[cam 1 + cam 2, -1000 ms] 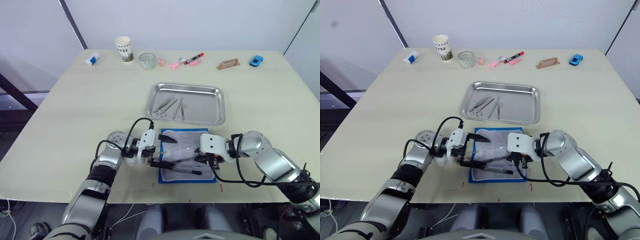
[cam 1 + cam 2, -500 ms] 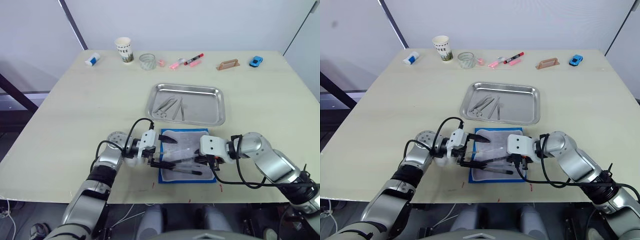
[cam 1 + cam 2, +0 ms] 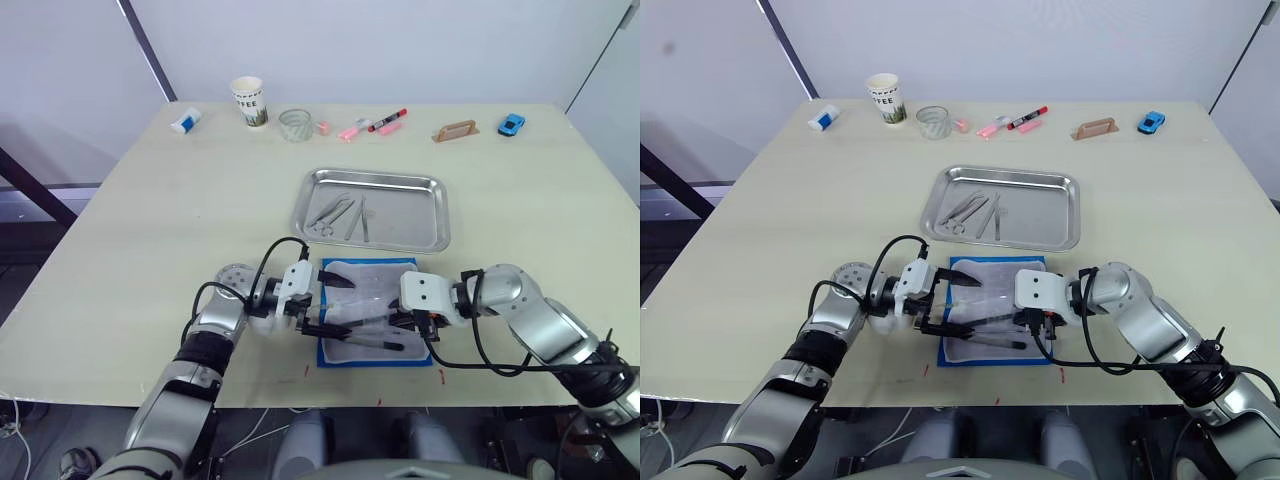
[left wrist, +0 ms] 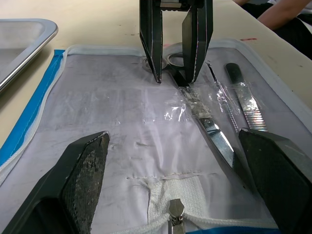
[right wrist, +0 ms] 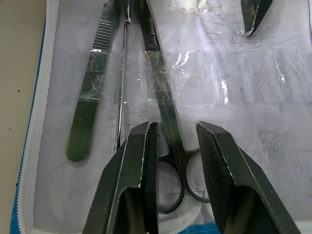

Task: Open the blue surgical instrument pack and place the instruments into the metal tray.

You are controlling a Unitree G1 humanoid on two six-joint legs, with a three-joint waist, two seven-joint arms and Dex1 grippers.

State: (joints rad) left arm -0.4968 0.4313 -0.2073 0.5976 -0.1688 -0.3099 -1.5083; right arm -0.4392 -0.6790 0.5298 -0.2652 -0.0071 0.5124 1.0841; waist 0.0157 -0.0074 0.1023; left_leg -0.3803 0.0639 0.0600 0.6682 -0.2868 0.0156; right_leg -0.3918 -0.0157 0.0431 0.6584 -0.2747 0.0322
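The pack is lying open just beside the tray, which is holding some instruments. Scissors are awaiting transfer; right claw is straddling them, partly closed. Left claw is released.

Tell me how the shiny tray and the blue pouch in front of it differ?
The metal tray is bare steel with a raised rim; the blue surgical instrument pack is soft fabric, lying open with a pale lining. The tray is the larger one and sits farther from the robot. The tray stands free, while the left gripper and right gripper are at the pack. Both are rectangular and hold instruments.
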